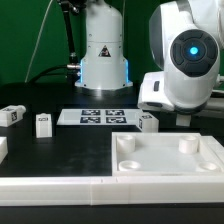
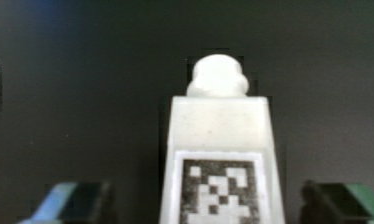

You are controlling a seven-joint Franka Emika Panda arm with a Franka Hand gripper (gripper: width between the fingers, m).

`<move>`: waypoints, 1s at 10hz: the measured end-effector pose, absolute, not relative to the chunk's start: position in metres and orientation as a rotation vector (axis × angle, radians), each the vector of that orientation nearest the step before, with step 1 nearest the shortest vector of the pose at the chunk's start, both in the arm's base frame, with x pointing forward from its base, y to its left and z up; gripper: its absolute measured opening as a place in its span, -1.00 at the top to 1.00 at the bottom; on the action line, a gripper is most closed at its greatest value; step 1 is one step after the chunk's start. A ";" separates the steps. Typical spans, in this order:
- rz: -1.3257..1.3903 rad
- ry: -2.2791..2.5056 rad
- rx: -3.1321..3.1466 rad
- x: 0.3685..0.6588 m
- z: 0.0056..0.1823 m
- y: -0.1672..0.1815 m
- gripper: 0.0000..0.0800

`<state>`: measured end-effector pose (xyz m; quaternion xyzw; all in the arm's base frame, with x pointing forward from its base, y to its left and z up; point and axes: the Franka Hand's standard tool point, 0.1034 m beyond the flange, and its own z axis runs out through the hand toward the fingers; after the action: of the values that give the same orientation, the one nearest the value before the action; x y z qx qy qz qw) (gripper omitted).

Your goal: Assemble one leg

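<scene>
Gripper [image 2: 202,205]: we are holding it spread wide around the leg [image 2: 219,140], not touching, ready for pinching.
Place: we are seeing it middle-right, exterior view.

Glossy white arm [image 1: 165,92] with a round blue-lit cap [image 1: 192,49] and dark jaws.

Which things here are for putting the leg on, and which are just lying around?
For the job: leg, end effector, probably the socketed tray piece.
Lying about: three other legs, marker board.
</scene>
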<state>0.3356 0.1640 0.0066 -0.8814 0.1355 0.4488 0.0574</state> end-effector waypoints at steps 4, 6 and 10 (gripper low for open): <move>1.360 0.411 -2.672 0.336 0.007 0.164 0.27; 1.360 0.411 -2.672 0.336 0.007 0.164 0.27; 1.357 0.411 -2.669 0.340 0.018 0.159 0.27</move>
<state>0.3403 0.1587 0.0179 -0.8815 0.1358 0.4483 0.0597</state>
